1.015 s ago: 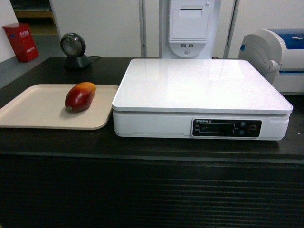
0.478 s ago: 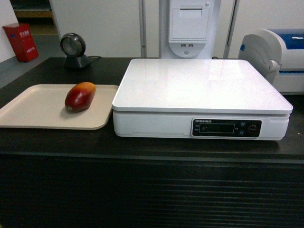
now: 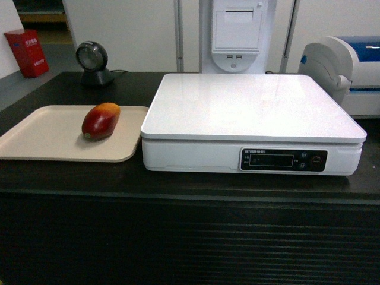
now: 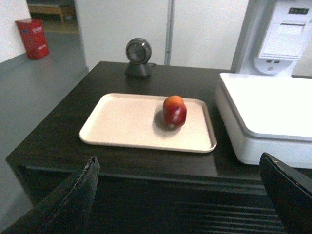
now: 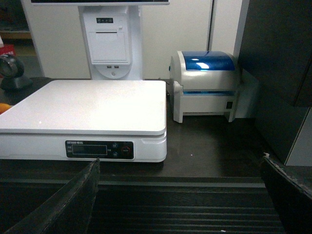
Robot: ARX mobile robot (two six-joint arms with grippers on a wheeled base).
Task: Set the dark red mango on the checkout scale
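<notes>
The dark red mango (image 3: 100,120) lies on a beige tray (image 3: 35,139) at the left of the black checkout counter (image 3: 178,231). Just right of the tray stands the white scale (image 3: 249,110) with nothing on its platform. Neither gripper shows in the head view. In the left wrist view my left gripper (image 4: 179,157) is open and held in front of the counter's edge, well short of the mango (image 4: 174,111). My right gripper (image 5: 180,159) is also open, in front of the ribbed panel, below and right of the scale (image 5: 87,107). Nothing is between either pair of fingers.
A round barcode scanner (image 3: 92,62) stands at the counter's back left. A white printer terminal (image 3: 236,32) rises behind the scale. A blue-topped label printer (image 5: 207,85) sits right of the scale. A red box (image 3: 27,52) is on the floor far left.
</notes>
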